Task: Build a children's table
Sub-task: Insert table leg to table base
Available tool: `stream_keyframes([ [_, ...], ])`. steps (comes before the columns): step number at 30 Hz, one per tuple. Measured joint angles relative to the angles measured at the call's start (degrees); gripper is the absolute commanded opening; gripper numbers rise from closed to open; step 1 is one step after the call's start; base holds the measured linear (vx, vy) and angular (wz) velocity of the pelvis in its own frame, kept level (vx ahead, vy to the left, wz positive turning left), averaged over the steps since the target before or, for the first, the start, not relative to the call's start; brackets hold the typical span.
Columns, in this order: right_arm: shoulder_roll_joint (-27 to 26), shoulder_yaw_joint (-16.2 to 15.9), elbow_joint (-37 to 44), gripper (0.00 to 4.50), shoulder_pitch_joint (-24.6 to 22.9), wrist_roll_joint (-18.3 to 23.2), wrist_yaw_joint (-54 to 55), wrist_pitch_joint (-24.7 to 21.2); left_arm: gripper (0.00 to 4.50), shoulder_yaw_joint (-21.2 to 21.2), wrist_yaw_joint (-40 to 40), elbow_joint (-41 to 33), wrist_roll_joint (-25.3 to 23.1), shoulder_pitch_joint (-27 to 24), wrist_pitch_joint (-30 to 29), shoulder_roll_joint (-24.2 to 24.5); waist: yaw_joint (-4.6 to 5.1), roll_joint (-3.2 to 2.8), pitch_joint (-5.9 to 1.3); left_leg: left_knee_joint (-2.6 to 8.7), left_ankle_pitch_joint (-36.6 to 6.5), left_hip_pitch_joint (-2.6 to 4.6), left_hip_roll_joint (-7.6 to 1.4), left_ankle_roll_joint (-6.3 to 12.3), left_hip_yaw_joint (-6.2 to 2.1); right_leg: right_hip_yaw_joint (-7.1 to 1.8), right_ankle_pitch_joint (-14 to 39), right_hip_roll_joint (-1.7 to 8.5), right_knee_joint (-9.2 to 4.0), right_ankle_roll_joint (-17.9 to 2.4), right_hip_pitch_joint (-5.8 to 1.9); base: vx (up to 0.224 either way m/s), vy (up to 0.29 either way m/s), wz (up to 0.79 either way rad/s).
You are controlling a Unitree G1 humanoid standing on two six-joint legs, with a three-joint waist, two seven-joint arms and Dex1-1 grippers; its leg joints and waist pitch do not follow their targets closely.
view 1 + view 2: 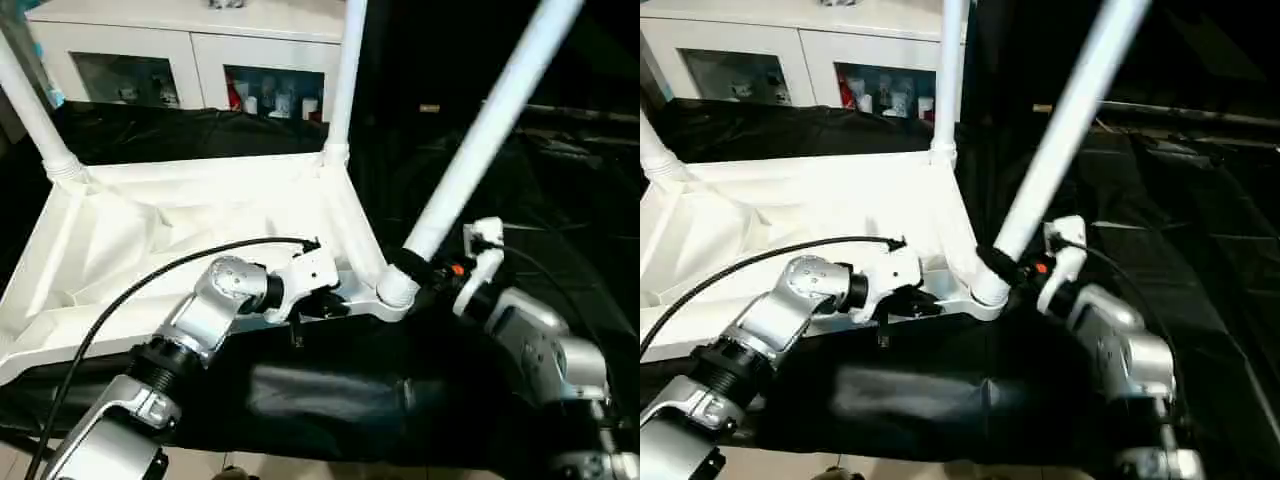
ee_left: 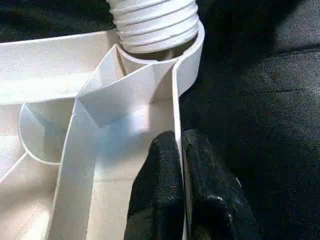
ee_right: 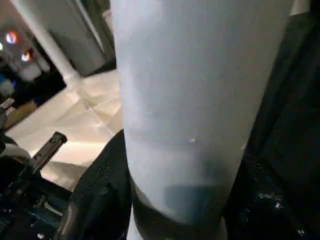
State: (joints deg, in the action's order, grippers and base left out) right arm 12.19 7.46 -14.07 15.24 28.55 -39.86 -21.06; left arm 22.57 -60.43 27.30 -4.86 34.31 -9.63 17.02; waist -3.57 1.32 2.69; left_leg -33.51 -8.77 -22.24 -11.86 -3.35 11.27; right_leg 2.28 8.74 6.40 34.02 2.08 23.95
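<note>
Forearms: silver, low in head view, reaching in from either side over black cloth [image 1: 330, 400]
Left gripper [image 2: 181, 165]: clenched on tabletop [image 1: 180, 240] rim near the corner, one finger inside the wall, one outside
Right gripper [image 1: 425, 268]: grasping tilted leg [image 1: 480, 140] just above its base, black fingers [image 3: 95, 195] wrapped on both sides
Tabletop: upside down on cloth, ribbed underside up, near right corner socket [image 1: 395, 290] taking the tilted leg
Tilted leg: ribbed end at socket, leaning away to the right, not upright; depth of seating cannot tell
Other legs: far right leg [image 1: 345, 80] upright in its socket, far left leg [image 1: 30, 110] in its socket, leaning outward
Background: white cabinet [image 1: 180, 50] behind, not part of job
Step (judged): seating the third leg
Risk 1: pushing while tilted, ribs likely bind or cross-seat at socket mouth
Risk 2: thin rim pinch only, tabletop could slide or lift under side load
Risk 3: smooth tube, grip may slip along leg under push
</note>
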Motion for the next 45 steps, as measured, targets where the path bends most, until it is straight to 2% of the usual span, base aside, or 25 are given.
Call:
stream_keyframes([
  [3, -0.39, -0.49, 0.54, 1.9, -1.47, -0.19, 0.27, 2.5, 0.0, 0.06, -0.04, 0.2, 0.0, 0.03, 0.11, -0.02, 0.0, -0.05, -0.02, 0.02, 0.0, 0.02, 0.0, 0.0, -0.01, 0.0, 0.02, 0.0, -0.02, 0.04, -0.02, 0.0, 0.0, 0.0],
  [9, 0.61, -4.66, 2.91, 1.89, -3.11, -5.97, 0.81, 7.95, 0.0, 0.24, -0.21, 0.59, -0.02, 0.05, 0.71, 0.04, 0.03, -0.14, -0.09, 0.04, -0.01, 0.04, 0.01, -0.01, -0.04, 0.01, 0.06, 0.0, -0.07, 0.09, -0.07, 0.0, 0.0, 0.0],
  [15, 4.16, -8.13, 4.42, 1.89, -1.94, -9.13, -0.31, 8.63, 0.0, 0.31, -0.37, 0.65, -0.13, 0.06, 1.09, 0.14, 0.11, -0.11, -0.12, 0.05, -0.01, 0.04, 0.02, -0.01, -0.05, 0.01, 0.06, 0.0, -0.1, 0.1, -0.09, 0.0, 0.0, 0.0],
  [18, 5.0, -8.87, 3.89, 1.89, -0.82, -10.17, -1.42, 8.43, 0.0, 0.33, -0.26, 0.66, -0.41, 0.06, 1.13, 0.13, 0.16, -0.08, -0.13, 0.05, -0.01, 0.04, 0.02, -0.01, -0.06, 0.0, 0.06, 0.0, -0.1, 0.1, -0.08, 0.0, 0.0, 0.0],
  [25, 8.43, -11.4, 1.54, 1.89, 2.78, -11.18, -5.91, 7.05, 0.0, 0.46, -0.19, 0.66, -0.55, 0.06, 1.52, 0.19, 0.2, -0.06, -0.14, 0.04, -0.01, 0.02, 0.03, -0.01, -0.06, -0.01, 0.06, 0.0, -0.14, 0.1, -0.08, 0.0, 0.0, 0.0],
  [32, 11.0, -12.52, -1.1, 1.89, 4.95, -11.21, -11.65, 6.24, 0.0, 0.96, -0.75, 0.65, -0.52, 0.07, 2.57, 0.27, -0.01, 0.0, -0.18, 0.07, -0.01, 0.0, 0.02, -0.01, -0.06, 0.01, 0.06, 0.0, -0.14, 0.1, -0.13, 0.0, 0.0, 0.0],
  [45, 12.86, -14.78, -3.09, 1.89, 5.89, -10.64, -21.48, 8.48, 0.0, 1.6, -7.52, 0.0, 0.8, 0.04, 4.28, 3.51, 0.08, 0.04, -0.22, 0.14, -0.01, 0.06, 0.02, -0.01, -0.07, 0.0, 0.08, -0.02, -0.14, 0.12, -0.16, 0.0, 0.0, 0.0],
])
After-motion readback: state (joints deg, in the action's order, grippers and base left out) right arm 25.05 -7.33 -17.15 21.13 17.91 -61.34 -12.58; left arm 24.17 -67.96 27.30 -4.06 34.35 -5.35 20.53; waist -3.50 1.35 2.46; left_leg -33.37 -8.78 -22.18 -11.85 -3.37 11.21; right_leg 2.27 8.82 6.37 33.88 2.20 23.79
